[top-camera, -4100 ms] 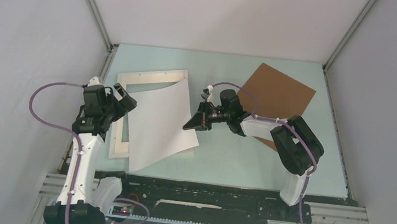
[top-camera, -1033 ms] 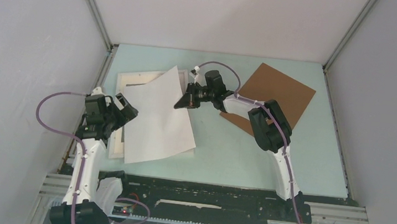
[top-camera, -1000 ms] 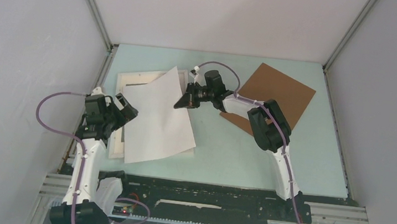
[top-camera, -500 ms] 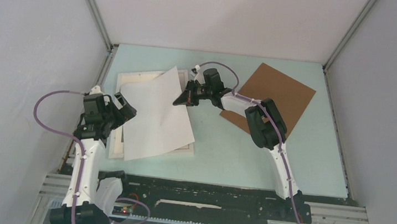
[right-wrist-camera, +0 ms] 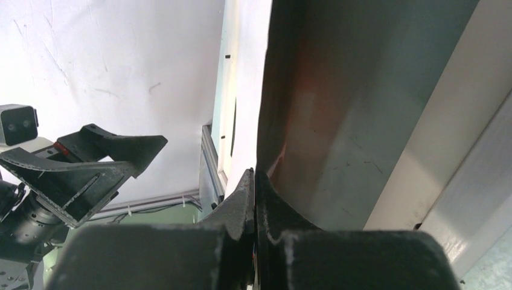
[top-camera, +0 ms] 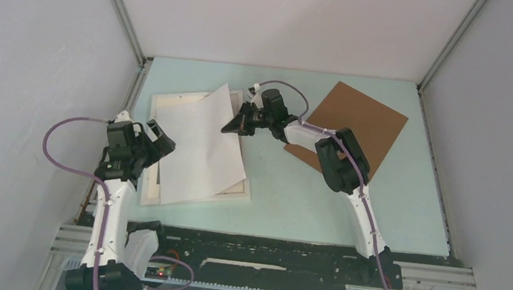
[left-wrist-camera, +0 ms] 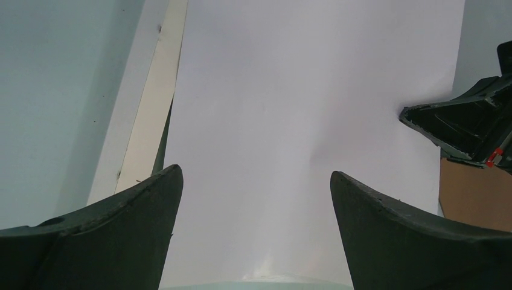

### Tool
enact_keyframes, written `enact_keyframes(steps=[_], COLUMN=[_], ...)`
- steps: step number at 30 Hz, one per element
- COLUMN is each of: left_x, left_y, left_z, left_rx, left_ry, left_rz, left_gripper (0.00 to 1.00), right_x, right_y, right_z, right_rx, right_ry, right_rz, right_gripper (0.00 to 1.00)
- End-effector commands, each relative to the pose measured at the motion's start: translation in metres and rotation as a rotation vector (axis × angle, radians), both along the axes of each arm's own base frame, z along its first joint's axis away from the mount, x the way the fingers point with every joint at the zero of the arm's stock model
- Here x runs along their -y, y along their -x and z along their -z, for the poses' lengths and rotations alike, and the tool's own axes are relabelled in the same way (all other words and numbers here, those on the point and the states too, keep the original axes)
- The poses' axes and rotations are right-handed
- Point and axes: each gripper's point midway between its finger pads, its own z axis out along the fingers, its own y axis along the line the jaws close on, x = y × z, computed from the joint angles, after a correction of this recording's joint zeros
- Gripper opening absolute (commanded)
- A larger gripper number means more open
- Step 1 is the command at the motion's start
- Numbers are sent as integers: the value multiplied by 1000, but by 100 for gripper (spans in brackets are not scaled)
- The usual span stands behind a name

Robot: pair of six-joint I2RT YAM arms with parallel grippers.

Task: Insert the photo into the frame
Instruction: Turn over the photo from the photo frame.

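The photo (top-camera: 199, 146) lies white back up, tilted, over the white frame (top-camera: 165, 101) at the left of the table. My right gripper (top-camera: 235, 126) is shut on the photo's right edge and holds that edge raised. In the right wrist view the shut gripper (right-wrist-camera: 253, 176) pinches the sheet, whose dark underside with a red glow (right-wrist-camera: 314, 103) hangs above the frame's rim (right-wrist-camera: 435, 121). My left gripper (top-camera: 160, 141) is open at the photo's left edge. In the left wrist view it (left-wrist-camera: 255, 174) stands open over the white sheet (left-wrist-camera: 302, 121), beside the frame's rim (left-wrist-camera: 151, 109).
The brown backing board (top-camera: 356, 123) lies at the back right, partly under the right arm, and shows in the left wrist view (left-wrist-camera: 477, 199). Enclosure walls stand close at the left, back and right. A black rail runs along the near edge (top-camera: 264, 250).
My right gripper has carried the photo's edge back and to the left. The photo still lies tilted over the frame. The left gripper has stayed open at the left edge.
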Motion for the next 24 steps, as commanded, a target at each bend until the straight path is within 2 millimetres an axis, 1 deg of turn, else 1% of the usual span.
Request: enact_keyframes(steps=[1, 5, 7, 10, 12, 19, 24], left_x=[-8, -7, -7, -6, -5, -3, -3], left_y=[-6, -8, -8, -7, -7, -6, -7], left_z=[-22, -22, -22, -22, -20, -20, -18], left_rx=[54, 55, 57, 58, 57, 61, 59], left_ry=[-39, -32, -31, -29, -23, -14, -9], left_rz=[-5, -2, 1, 2, 3, 9, 6], left_gripper=[100, 100, 100, 100, 100, 100, 100], right_x=[-14, -16, -11, -4, -1, 2, 0], right_y=[-19, -20, -17, -10, -9, -20, -15], right_z=[-20, -25, -30, -43, -49, -45, -41], right_rx=[71, 84, 89, 102, 113, 80, 69], right_ry=[-51, -66, -85, -112, -122, -121, -117], right_rz=[59, 70, 76, 81, 100, 153, 145], right_gripper=[0, 0, 0, 0, 0, 0, 0])
